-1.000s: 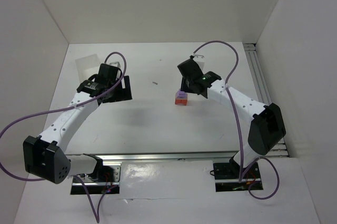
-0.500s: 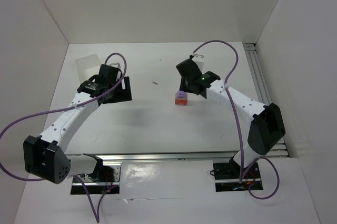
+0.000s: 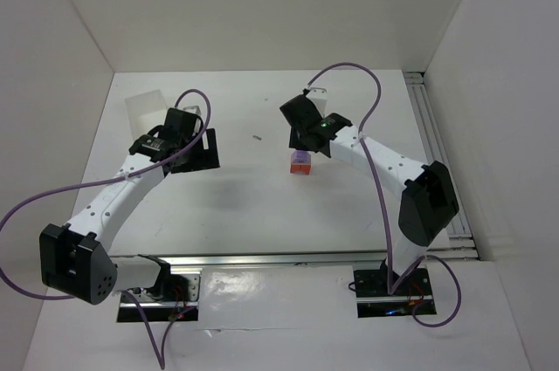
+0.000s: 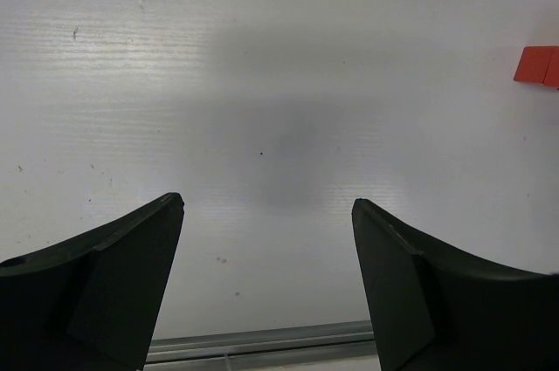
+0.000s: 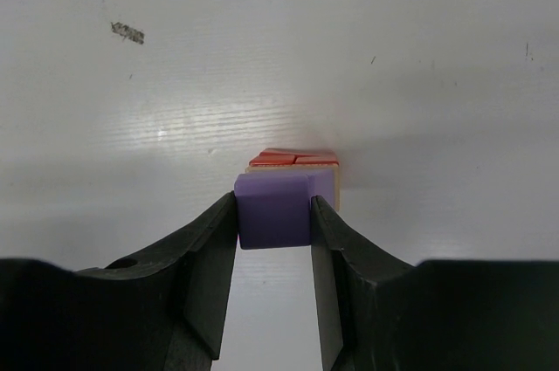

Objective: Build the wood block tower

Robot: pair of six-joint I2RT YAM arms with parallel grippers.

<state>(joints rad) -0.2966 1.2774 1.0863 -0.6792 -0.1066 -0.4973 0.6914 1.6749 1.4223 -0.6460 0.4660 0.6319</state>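
Observation:
The wood block tower (image 3: 300, 164) stands at mid-table: red-orange cubes at the bottom, a pale tan layer above them, lilac on top. In the right wrist view the red-orange cubes (image 5: 293, 160) and a tan edge show behind the lilac cube (image 5: 272, 218). My right gripper (image 3: 300, 151) reaches down over the tower, and its jaws (image 5: 273, 203) press both sides of the lilac cube. My left gripper (image 3: 194, 149) hangs open and empty over bare table (image 4: 266, 205). A red-orange cube (image 4: 537, 65) shows at the right edge of its view.
A translucent white plastic box (image 3: 144, 109) sits at the back left. A tiny dark speck (image 3: 258, 137) lies between the arms and also shows in the right wrist view (image 5: 127, 33). Metal rails run along the right side (image 3: 434, 153) and the front edge (image 3: 279, 257).
My right arm has swung left and its gripper has shifted left over the tower. The left arm and the tower have not moved.

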